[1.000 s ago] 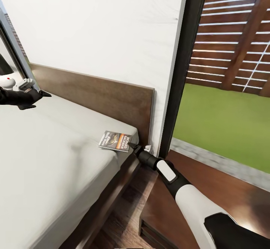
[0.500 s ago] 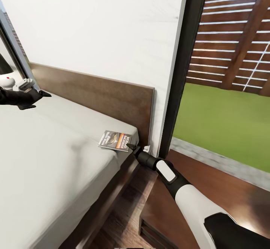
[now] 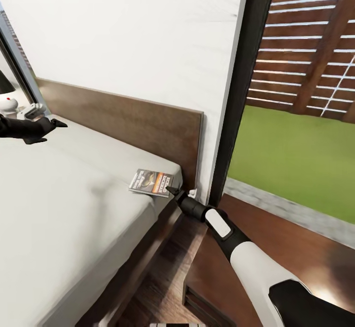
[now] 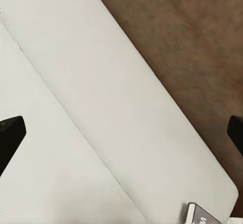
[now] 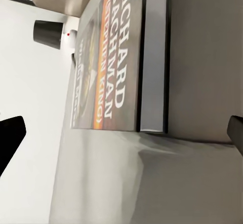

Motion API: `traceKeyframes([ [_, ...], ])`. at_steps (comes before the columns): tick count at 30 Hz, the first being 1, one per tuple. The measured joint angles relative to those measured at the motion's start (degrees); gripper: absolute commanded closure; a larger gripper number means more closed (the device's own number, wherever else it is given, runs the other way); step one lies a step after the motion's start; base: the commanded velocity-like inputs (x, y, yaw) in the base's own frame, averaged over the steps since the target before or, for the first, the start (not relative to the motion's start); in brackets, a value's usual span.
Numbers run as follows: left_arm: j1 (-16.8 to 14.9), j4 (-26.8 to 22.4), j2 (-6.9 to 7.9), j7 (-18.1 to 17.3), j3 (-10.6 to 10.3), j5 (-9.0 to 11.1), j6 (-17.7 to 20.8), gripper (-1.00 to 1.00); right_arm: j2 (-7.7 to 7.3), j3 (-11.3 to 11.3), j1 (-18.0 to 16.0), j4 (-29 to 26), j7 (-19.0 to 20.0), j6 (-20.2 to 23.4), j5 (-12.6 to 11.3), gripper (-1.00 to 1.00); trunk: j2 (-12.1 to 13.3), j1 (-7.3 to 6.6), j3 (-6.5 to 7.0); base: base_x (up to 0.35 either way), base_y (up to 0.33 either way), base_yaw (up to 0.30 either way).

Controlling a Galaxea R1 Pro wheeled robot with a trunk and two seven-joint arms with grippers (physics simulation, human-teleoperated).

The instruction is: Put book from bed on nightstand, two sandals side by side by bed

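while open, right pincer nears book.

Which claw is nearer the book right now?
Right. The right claw sits at the book's edge by the bed corner, jaws open around it. The left claw hovers open over the mattress's far side.
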Motion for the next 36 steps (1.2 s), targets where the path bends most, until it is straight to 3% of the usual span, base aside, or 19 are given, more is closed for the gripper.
traceKeyframes([
  [13, 0.0, 0.5, 0.08, 0.0, 0.0, -0.1, 0.0, -1.00, 0.00, 0.0, 0.0, -1.2, 0.2, 0.0, 0.0, -1.00, 0.0, 0.00, -0.94, 0.000, 0.000, 0.000],
  [36, 0.0, 0.7, 0.16, 0.0, 0.0, -0.2, 0.1, -1.00, 0.00, 0.1, 0.0, -2.8, 0.7, 0.1, 0.0, -1.00, 0.0, 0.00, -1.06, 0.000, 0.000, 0.000],
])
